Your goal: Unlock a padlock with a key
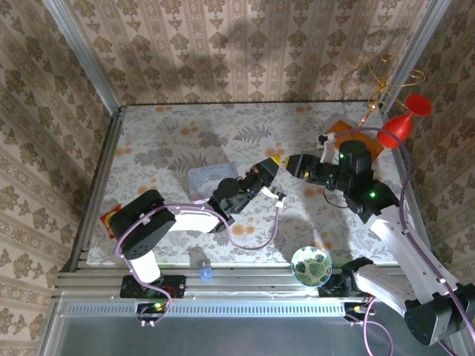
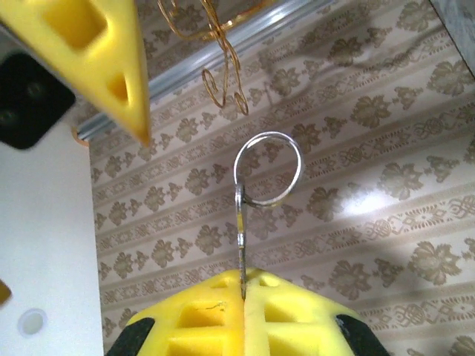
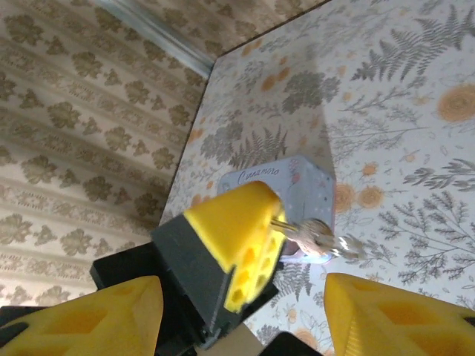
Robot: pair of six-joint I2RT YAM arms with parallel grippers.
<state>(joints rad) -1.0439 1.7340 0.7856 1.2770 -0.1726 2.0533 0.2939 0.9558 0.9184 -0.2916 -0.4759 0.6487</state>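
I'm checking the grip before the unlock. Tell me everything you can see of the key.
The key is a thin silvery metal strip, seen edge-on from the left wrist. It stands out of the seam of the left gripper, whose yellow jaws are shut on one end. A shiny wire ring passes through the free end. From the right wrist it juts sideways off the yellow tip, in the air. Its teeth cannot be made out.

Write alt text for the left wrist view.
The yellow left fingers pinch the silvery key, its ring looping above them. A yellow right finger juts in at upper left, apart from the key, with patterned wallpaper behind.
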